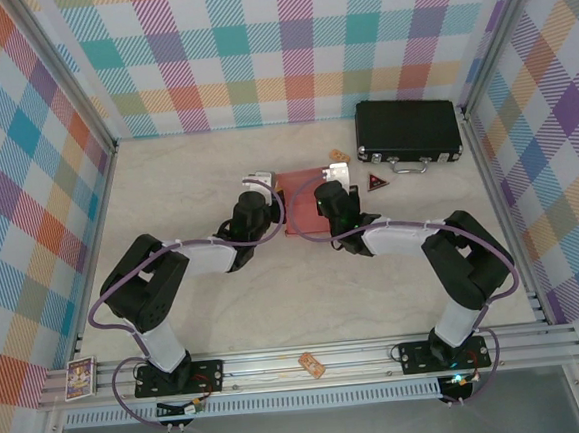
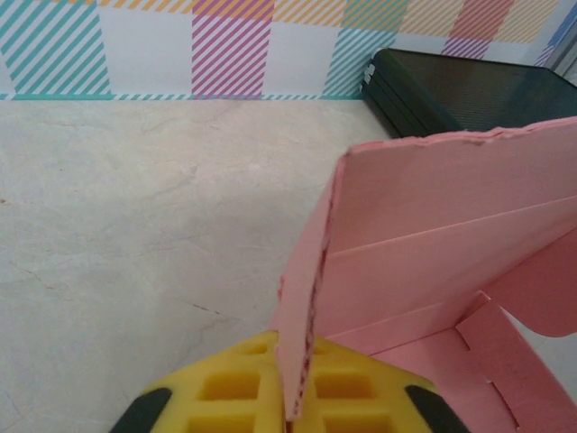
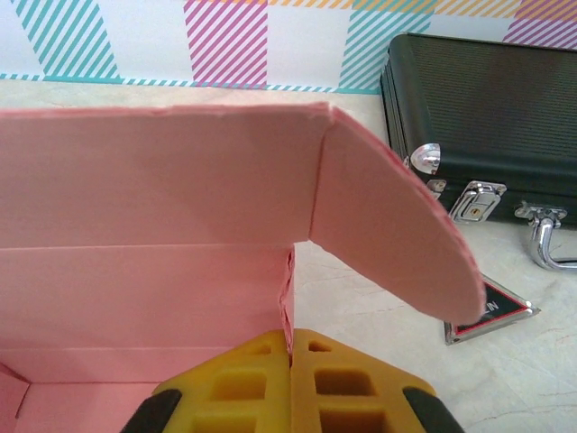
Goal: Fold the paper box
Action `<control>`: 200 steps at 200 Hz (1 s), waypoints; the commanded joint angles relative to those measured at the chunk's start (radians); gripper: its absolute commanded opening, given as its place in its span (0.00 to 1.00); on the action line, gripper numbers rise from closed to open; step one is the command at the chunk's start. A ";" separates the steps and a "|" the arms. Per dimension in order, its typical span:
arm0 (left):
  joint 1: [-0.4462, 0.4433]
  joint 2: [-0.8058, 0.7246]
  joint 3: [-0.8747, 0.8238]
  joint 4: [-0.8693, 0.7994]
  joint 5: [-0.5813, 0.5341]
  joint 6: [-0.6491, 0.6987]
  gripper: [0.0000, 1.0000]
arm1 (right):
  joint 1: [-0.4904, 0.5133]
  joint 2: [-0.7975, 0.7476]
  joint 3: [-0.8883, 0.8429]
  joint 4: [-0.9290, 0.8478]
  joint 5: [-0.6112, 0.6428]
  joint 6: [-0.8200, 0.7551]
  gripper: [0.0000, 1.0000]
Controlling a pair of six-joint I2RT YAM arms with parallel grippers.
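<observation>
- The paper box (image 1: pixel 302 203) sits mid-worktop (image 1: pixel 305 285), between the two arms, with the black hard case (image 1: pixel 408 132) well apart behind it to the right. It's half-formed: the back panel stands up and the side walls are raised.
- The left claw (image 2: pixel 293 352) is pinched on the left side wall (image 2: pixel 302 298). You can see the pink card edge-on, sandwiched between the yellow pads.
- The right claw (image 3: pixel 291 341) is clamped tight too, nipping the right side wall right where it meets the back panel. A rounded flap (image 3: pixel 388 234) hangs loose off to the right.
- My read is that the step in hand is squaring up both side walls so the flaps can tuck in.
- To do it well, I'd move both claws evenly and hold the walls upright. Pulling outward looks risky, since thin card like this probably creases off the score lines.
- Watch that loose rounded flap. I reckon it needs steering inside the wall instead of getting crushed.
- Easy on the grip, too.
</observation>
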 commanded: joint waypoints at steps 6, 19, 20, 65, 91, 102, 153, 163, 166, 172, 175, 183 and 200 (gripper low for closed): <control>-0.028 -0.007 -0.007 0.047 0.012 -0.013 0.13 | 0.023 0.012 -0.011 0.056 -0.007 0.032 0.00; -0.027 -0.012 -0.007 0.038 0.007 -0.014 0.13 | 0.023 0.009 -0.022 0.061 -0.005 0.030 0.00; -0.027 -0.012 -0.008 0.038 0.007 -0.015 0.13 | 0.023 0.009 -0.023 0.062 -0.004 0.029 0.00; -0.033 -0.012 -0.003 0.027 0.005 -0.029 0.04 | 0.023 0.005 -0.054 0.082 0.007 0.039 0.00; -0.040 -0.010 -0.011 0.026 -0.001 -0.035 0.04 | 0.023 -0.001 -0.075 0.096 0.005 0.060 0.00; -0.042 -0.007 -0.013 0.027 0.008 -0.040 0.04 | 0.023 -0.005 -0.079 0.088 0.005 0.070 0.00; -0.055 -0.018 -0.021 0.023 0.024 -0.044 0.09 | 0.026 -0.018 -0.101 0.088 0.005 0.081 0.00; -0.056 -0.019 -0.024 0.023 0.026 -0.044 0.09 | 0.027 -0.020 -0.104 0.086 0.005 0.081 0.00; -0.056 -0.019 -0.025 0.023 0.025 -0.046 0.09 | 0.028 -0.021 -0.105 0.087 0.006 0.079 0.00; -0.057 -0.020 -0.027 0.025 0.026 -0.046 0.09 | 0.029 -0.023 -0.109 0.088 0.005 0.080 0.00; -0.057 -0.020 -0.029 0.025 0.026 -0.048 0.08 | 0.029 -0.024 -0.111 0.088 0.006 0.081 0.00; -0.057 -0.021 -0.033 0.027 0.029 -0.051 0.06 | 0.031 -0.027 -0.116 0.089 0.006 0.083 0.00; -0.058 -0.023 -0.037 0.029 0.035 -0.057 0.00 | 0.033 -0.031 -0.124 0.084 0.007 0.085 0.00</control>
